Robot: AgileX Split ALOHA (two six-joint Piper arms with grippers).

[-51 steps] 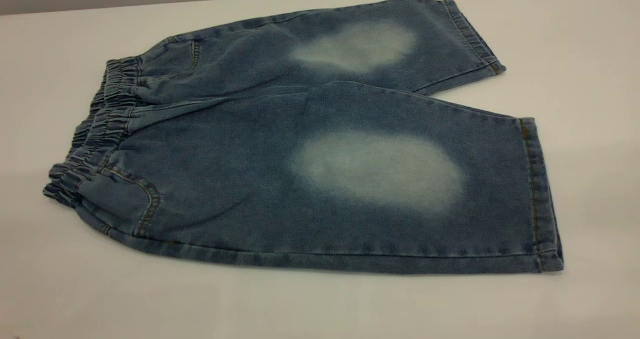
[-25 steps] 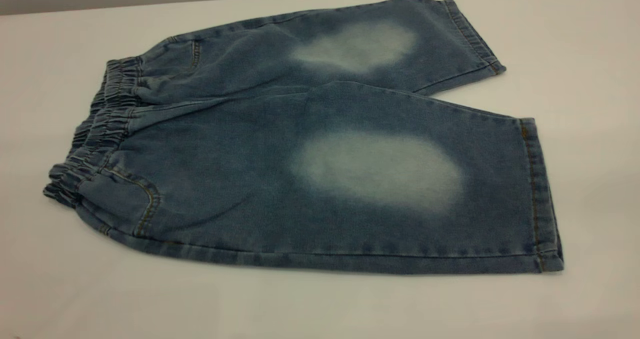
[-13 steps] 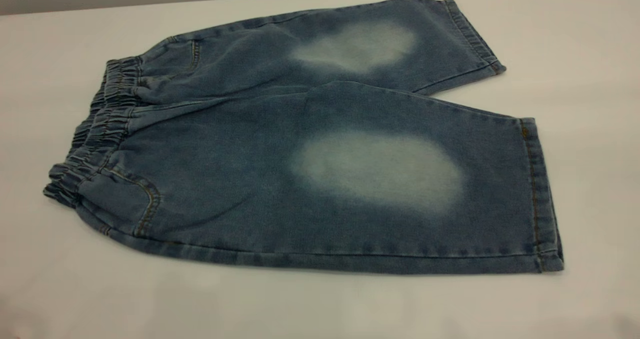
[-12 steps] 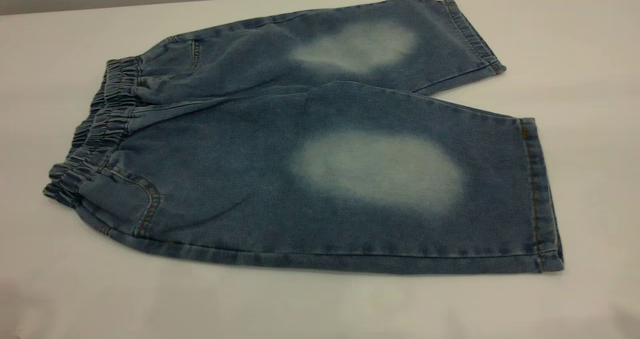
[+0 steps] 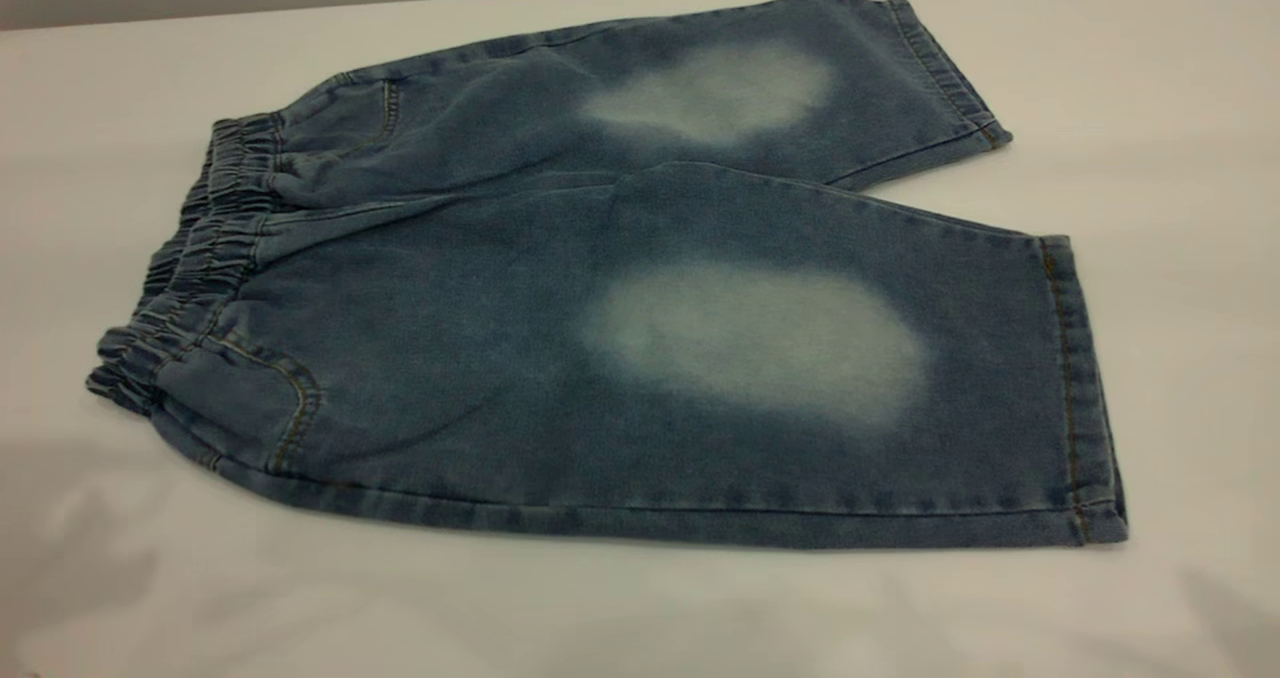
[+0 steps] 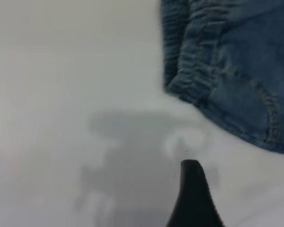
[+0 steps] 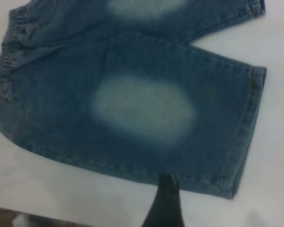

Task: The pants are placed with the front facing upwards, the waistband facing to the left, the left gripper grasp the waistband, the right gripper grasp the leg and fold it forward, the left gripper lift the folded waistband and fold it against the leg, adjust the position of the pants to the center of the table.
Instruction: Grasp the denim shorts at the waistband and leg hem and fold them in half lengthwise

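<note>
Lying flat, unfolded on table (image 5: pixel 1150 78): pants (image 5: pixel 620 288), waistband (image 5: pixel 190 278) left. No fold begun. My left gripper (image 6: pixel 194 194) near waistband corner, my right gripper (image 7: pixel 164 203) by leg (image 7: pixel 146 113) edge; neither holds cloth, opening unreadable.

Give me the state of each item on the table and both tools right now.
pants: flat, unfolded, front up.
waistband: at left, gathered, ungrasped.
near leg: flat, hem at right, ungrasped.
far leg: flat, ungrasped.
left tool: over bare table off the waistband corner; only one finger visible.
right tool: above the near leg's edge, holding nothing visible.
</note>
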